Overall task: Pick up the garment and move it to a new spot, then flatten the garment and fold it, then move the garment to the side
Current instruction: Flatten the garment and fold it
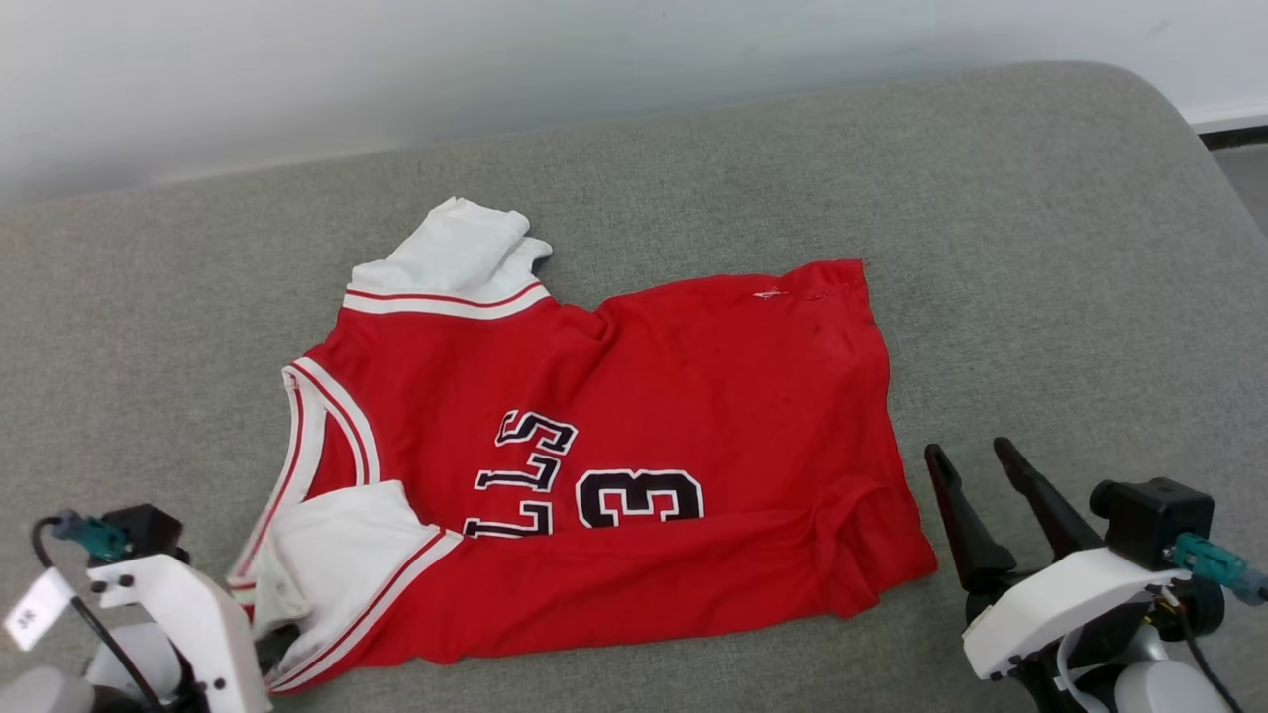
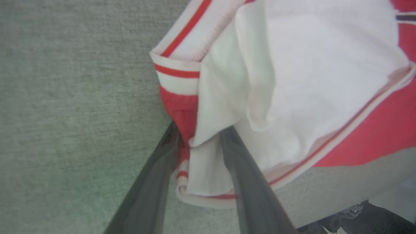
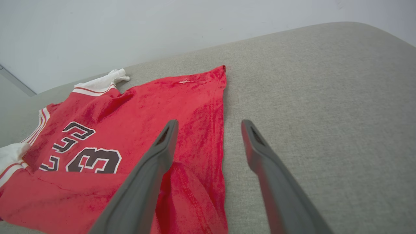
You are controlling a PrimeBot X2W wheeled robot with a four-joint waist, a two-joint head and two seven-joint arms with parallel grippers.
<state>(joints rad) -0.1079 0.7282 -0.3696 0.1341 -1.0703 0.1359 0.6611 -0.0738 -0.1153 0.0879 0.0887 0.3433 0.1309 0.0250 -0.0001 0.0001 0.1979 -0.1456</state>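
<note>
The garment [image 1: 634, 396] is a red jersey with white sleeves, striped trim and black lettering. It lies mostly flat on a grey cushioned surface [image 1: 1040, 248], with its front edge folded over and its hem to the right. In the left wrist view my left gripper [image 2: 201, 128] has its two dark fingers on either side of a fold of the white sleeve and striped trim [image 2: 208, 162], still apart. My left wrist [image 1: 188, 614] sits at the garment's near left corner. My right gripper [image 1: 968, 451] stands open just right of the hem's near corner, holding nothing. Its fingers [image 3: 162, 152] are both clear of the hem edge [image 3: 224, 107], pointing nearly level.
The grey surface ends at a rounded corner at the far right [image 1: 1159, 99], with a pale wall [image 1: 495, 59] behind it. A dark strip of floor edge [image 1: 1233, 134] shows past that corner. Bare cushion lies to the right of the garment and behind it.
</note>
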